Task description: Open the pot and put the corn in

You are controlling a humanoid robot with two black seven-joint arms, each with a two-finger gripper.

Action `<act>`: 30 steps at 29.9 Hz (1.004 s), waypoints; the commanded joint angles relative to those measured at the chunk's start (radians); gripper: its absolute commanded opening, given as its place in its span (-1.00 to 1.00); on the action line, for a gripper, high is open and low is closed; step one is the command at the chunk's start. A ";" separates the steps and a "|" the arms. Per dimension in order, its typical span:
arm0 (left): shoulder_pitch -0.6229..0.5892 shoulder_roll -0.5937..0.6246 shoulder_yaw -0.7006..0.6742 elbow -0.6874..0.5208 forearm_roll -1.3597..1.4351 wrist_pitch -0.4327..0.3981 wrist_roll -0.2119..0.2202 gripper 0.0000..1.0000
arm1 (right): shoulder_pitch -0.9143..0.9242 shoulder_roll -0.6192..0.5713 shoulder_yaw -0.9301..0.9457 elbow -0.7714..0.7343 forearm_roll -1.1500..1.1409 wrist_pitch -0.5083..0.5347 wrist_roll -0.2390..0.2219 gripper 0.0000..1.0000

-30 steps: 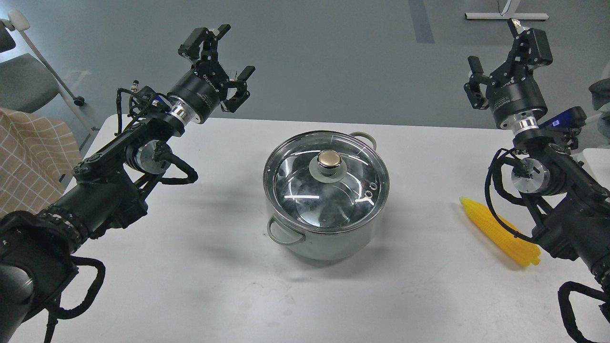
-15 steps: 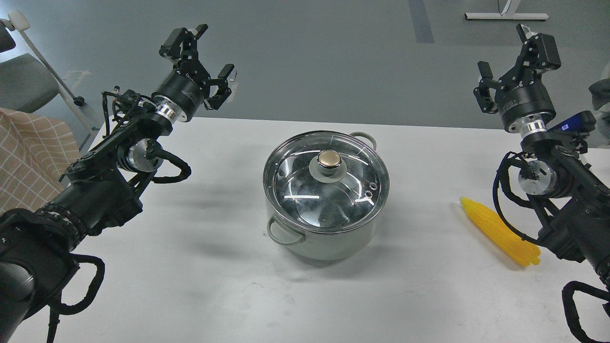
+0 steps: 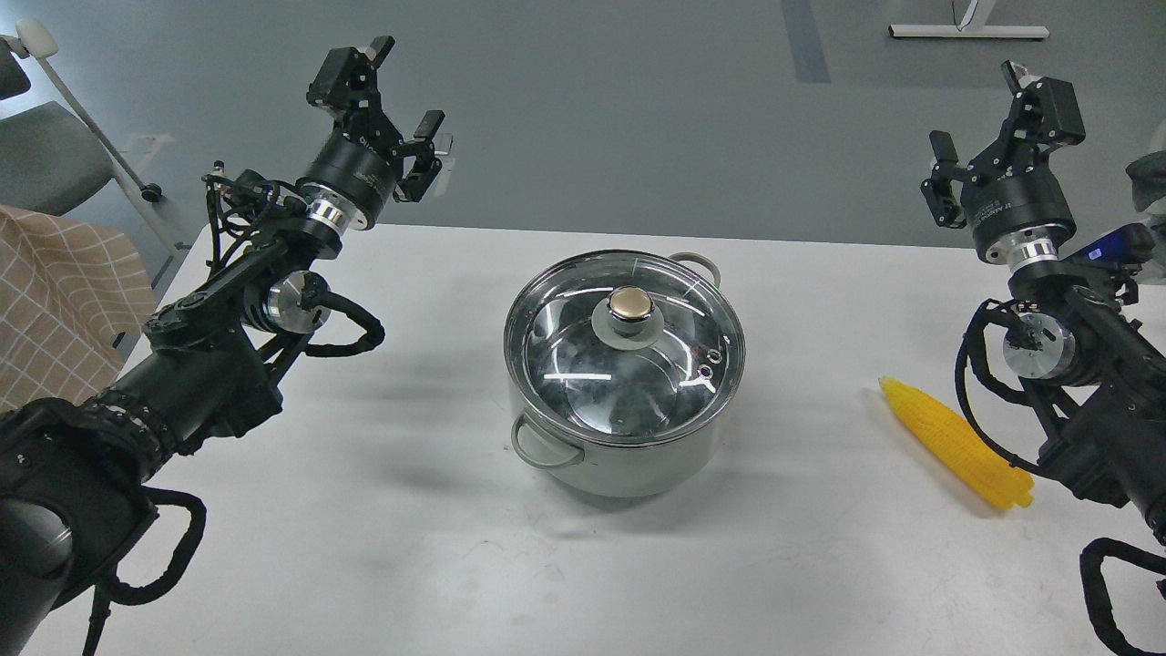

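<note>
The pot point(image 3: 624, 383) sits mid-counter point(image 3: 364, 547), lid point(image 3: 629, 351) on, knob point(image 3: 629, 305) centred. My left tool point(image 3: 387, 96) and right tool point(image 3: 997, 128) hang released and empty, high at either side. The corn point(image 3: 952, 442) lies right of the pot, long axis running diagonally toward my right arm, the nearer one, so I judge my left should lift the lid.

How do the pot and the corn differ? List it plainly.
The pot is round and pale grey-white; the corn is long, tapered and bright yellow. The pot stands upright mid-table under its glass lid; the corn lies flat to its right, uncovered. Both rest on the white table, untouched by either gripper.
</note>
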 commanded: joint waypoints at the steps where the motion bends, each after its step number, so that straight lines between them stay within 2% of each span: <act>1: -0.040 0.073 0.014 -0.098 0.161 0.004 0.000 0.95 | 0.000 -0.016 0.002 0.005 0.000 0.000 0.000 1.00; 4: -0.061 0.125 0.012 -0.174 0.261 0.020 0.000 0.95 | -0.001 -0.020 0.002 0.010 0.000 0.000 0.000 1.00; 8: -0.069 0.211 0.012 -0.358 0.464 0.081 0.000 0.95 | -0.006 -0.020 0.002 0.012 0.000 -0.003 0.000 1.00; 11: -0.069 0.238 0.012 -0.434 0.601 0.118 0.000 0.95 | -0.008 -0.020 0.002 0.015 0.000 -0.005 0.000 1.00; 16: -0.068 0.308 0.012 -0.636 0.984 0.204 0.000 0.95 | -0.008 -0.020 0.002 0.019 0.000 -0.006 0.000 1.00; 17: -0.068 0.308 0.012 -0.636 0.985 0.204 0.000 0.95 | -0.008 -0.020 0.002 0.019 0.000 -0.006 0.000 1.00; 22: -0.068 0.343 0.012 -0.751 1.345 0.238 0.000 0.95 | -0.009 -0.020 0.002 0.019 0.000 -0.008 0.000 1.00; 30: -0.049 0.351 0.046 -0.860 1.667 0.250 0.000 0.95 | -0.015 -0.020 0.000 0.041 0.000 -0.014 0.000 1.00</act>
